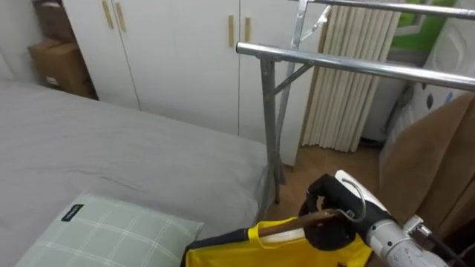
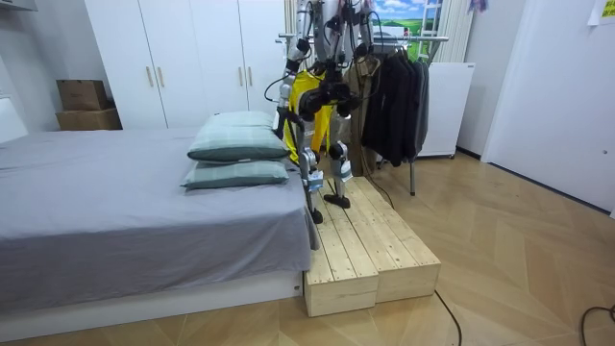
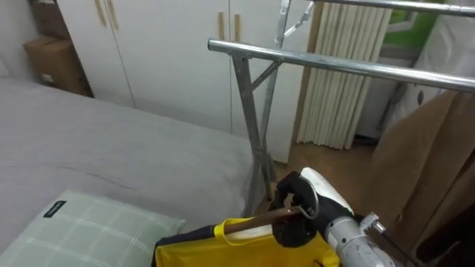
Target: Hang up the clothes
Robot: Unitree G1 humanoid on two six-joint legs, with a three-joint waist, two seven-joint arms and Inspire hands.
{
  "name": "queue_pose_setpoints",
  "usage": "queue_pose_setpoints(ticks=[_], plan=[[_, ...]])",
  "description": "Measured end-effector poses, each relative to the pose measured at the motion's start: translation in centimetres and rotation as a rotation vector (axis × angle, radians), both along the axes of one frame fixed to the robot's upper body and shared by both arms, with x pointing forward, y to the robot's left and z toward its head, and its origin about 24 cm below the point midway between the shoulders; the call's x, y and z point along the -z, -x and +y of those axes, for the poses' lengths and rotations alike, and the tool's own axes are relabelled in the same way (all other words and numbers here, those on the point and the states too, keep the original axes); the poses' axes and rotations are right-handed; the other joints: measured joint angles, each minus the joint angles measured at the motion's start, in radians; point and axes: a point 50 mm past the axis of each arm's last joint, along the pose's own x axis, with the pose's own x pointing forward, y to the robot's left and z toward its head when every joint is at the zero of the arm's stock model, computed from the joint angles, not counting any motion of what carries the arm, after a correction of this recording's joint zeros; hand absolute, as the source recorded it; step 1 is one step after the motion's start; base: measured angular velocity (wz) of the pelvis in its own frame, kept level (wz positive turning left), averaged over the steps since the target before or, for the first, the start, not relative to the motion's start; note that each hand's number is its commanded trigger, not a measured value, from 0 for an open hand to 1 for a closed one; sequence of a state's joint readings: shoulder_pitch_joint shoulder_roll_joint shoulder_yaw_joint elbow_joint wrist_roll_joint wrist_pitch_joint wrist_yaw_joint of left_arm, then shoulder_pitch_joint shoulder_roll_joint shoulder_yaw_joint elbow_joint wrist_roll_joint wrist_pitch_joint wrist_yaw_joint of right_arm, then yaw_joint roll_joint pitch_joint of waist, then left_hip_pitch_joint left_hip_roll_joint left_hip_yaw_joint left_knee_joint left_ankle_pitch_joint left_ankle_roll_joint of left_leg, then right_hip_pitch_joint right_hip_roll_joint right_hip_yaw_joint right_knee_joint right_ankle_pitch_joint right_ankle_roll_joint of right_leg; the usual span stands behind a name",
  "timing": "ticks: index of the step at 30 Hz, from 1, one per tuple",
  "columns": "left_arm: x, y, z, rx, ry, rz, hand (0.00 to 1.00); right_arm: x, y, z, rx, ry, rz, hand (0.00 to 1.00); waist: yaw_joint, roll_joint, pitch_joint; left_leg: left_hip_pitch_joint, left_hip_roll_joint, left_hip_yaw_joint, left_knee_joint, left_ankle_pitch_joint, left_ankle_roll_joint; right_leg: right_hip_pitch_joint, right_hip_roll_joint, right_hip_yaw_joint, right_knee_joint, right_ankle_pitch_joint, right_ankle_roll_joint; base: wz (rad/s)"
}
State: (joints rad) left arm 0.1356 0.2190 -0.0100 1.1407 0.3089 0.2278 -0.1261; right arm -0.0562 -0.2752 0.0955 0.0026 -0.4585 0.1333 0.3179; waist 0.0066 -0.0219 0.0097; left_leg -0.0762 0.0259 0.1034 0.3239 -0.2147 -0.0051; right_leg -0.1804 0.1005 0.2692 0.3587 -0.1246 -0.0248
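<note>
**Right hand and hanger, seen from the head camera.** The fingers (image 1: 320,196) of the right hand (image 1: 338,215) are curled tightly around the middle of a wooden hanger (image 1: 286,228). The hanger lies roughly level and points toward the robot's left. A yellow garment (image 1: 223,256) is draped over the hanger, hangs below it and runs out of the lower edge of the view. Hand, hanger and garment are all below the nearest metal rail (image 1: 349,64) of the clothes rack and clear of it. The hanger is not on the rail.

The rail's slanted upright (image 1: 269,119) goes down to the floor just behind the hand, and a second rail (image 1: 386,7) crosses higher up. A brown garment (image 1: 434,163) hangs at the robot's right.

To the left is the grey bed (image 1: 111,163), with a checked pillow (image 1: 104,237) beside the yellow garment. Behind the bed are white wardrobe doors (image 1: 178,59) and cardboard boxes (image 1: 63,67).

**Room view.** The robot stands upright on a low wooden platform (image 2: 370,250) at the foot of the bed, facing the rack, where dark clothes (image 2: 394,96) already hang.
</note>
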Motion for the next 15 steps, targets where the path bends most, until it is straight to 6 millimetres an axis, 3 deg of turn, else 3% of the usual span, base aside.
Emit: queue_pose_setpoints(ticks=[3,7,8,10,11,15], plan=[[0.0,-0.1,-0.1,0.011,-0.001,0.007,0.00,-0.3,-0.1,0.1,-0.002,-0.020,-0.008,1.00,-0.001,-0.001,0.0014,0.001,-0.002,0.011,-0.013,-0.001,0.006,-0.001,-0.004,0.008,-0.024,0.005,0.005,-0.08],[0.1,0.6,-0.2,0.017,0.000,0.041,0.00,-0.5,-0.1,0.2,-0.008,-0.024,-0.018,1.00,0.009,-0.005,0.0037,0.008,0.006,0.058,-0.032,-0.004,0.010,-0.020,0.003,0.016,-0.031,0.012,0.004,-0.31],[0.2,0.7,-0.2,0.014,0.000,0.047,0.00,-0.6,-0.1,0.2,-0.008,-0.024,-0.018,1.00,0.019,-0.006,0.0043,0.014,0.008,0.072,-0.037,-0.006,0.009,-0.025,0.004,0.010,-0.031,0.014,0.001,-0.69],[0.2,1.4,-0.1,0.004,0.000,0.070,0.00,-0.6,-0.1,0.2,-0.014,-0.026,-0.013,1.00,0.034,-0.010,0.0062,0.037,0.017,0.118,-0.058,-0.013,0.005,-0.035,-0.005,-0.058,-0.033,0.020,-0.011,-0.62],[0.2,1.5,-0.1,0.001,0.000,0.076,0.00,-0.6,-0.1,0.2,-0.015,-0.026,-0.011,1.00,0.034,-0.011,0.0064,0.044,0.018,0.126,-0.062,-0.014,0.004,-0.035,-0.007,-0.071,-0.034,0.020,-0.014,-0.39],[0.2,2.4,0.1,-0.026,-0.004,0.094,0.00,-0.5,-0.1,0.0,-0.009,-0.023,-0.006,1.00,0.047,-0.029,0.0061,0.076,0.021,0.157,-0.102,-0.011,-0.002,-0.032,0.004,-0.063,-0.035,0.016,-0.021,-0.26]])
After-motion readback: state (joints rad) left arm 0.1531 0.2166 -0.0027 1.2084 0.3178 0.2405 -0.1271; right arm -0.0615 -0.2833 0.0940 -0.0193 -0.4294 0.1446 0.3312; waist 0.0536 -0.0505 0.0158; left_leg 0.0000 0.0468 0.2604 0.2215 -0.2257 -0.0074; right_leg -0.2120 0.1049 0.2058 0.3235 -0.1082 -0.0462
